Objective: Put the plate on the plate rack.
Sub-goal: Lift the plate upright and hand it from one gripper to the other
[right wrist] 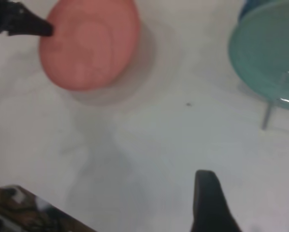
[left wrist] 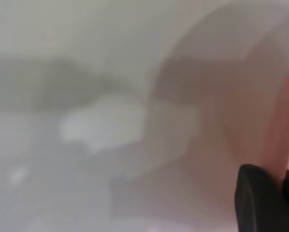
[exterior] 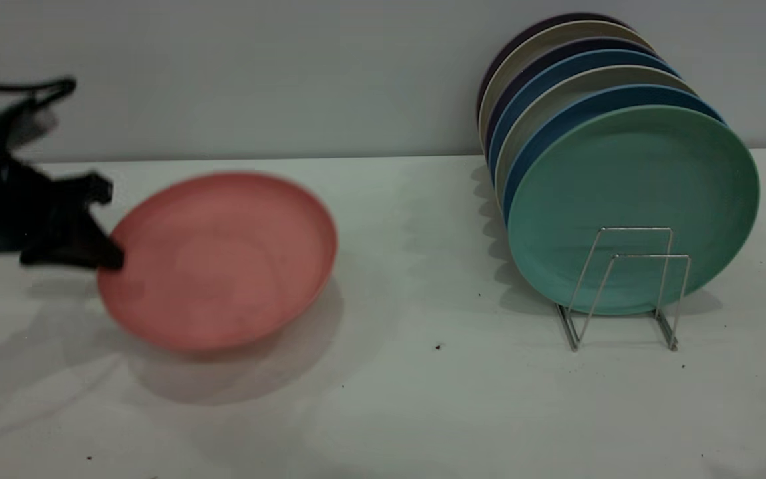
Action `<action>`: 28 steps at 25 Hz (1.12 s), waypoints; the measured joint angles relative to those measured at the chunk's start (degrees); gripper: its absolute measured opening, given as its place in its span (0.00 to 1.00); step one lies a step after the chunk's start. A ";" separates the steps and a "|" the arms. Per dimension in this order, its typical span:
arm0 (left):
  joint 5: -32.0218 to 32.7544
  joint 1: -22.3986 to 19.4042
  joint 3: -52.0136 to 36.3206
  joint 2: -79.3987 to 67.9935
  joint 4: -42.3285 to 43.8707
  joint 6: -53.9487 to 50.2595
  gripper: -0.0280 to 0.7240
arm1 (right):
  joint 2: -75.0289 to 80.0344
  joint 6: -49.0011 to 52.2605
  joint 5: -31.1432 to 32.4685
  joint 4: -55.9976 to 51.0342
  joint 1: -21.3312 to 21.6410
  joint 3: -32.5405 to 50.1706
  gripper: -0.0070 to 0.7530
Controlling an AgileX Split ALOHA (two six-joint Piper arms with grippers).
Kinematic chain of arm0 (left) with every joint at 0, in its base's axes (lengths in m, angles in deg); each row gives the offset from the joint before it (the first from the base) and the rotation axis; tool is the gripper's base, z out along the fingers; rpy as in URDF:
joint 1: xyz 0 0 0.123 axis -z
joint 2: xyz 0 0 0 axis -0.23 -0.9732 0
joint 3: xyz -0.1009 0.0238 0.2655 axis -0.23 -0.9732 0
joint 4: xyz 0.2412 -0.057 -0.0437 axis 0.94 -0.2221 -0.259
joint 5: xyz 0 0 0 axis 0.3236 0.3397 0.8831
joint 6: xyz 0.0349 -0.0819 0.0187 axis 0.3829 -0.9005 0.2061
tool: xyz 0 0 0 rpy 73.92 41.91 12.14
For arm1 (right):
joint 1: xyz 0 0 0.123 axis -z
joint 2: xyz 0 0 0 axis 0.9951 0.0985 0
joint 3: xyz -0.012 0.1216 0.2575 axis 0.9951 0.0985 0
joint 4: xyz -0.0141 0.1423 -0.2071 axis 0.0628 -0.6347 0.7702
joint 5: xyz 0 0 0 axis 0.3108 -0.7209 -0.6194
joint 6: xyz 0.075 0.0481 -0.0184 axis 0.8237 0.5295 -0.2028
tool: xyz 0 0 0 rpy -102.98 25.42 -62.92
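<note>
Plate (exterior: 220, 259) hangs tilted above the table (exterior: 396, 399), its nine-o'clock rim pinched by the left gripper (exterior: 107, 249). Plate rack (exterior: 626, 286) stands at three o'clock (right gripper's (right wrist: 209, 200) jaws: cannot tell).

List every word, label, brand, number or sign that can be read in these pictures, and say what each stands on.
None can be read: the round salmon-pink matte plate, the mint-green plate fronting the row in the thin silver wire rack, the black left gripper at the pink plate's rim and the white table show no lettering.

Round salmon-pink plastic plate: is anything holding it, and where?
The left tool grips the round salmon-pink plastic plate at its rim edge farthest from the wire rack, lifting it tilted.
</note>
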 joint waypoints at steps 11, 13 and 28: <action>12.36 0.00 0.70 3.37 -5.17 19.27 0.06 | 22.53 -23.11 -0.47 -25.91 0.00 -0.07 0.61; 15.00 0.00 0.70 3.55 -8.32 20.80 0.06 | 27.26 -28.26 0.33 -31.34 0.00 -0.07 0.61; 10.30 15.19 0.70 3.85 -13.82 20.78 0.06 | 40.36 -38.30 6.36 -40.69 0.00 -3.18 0.61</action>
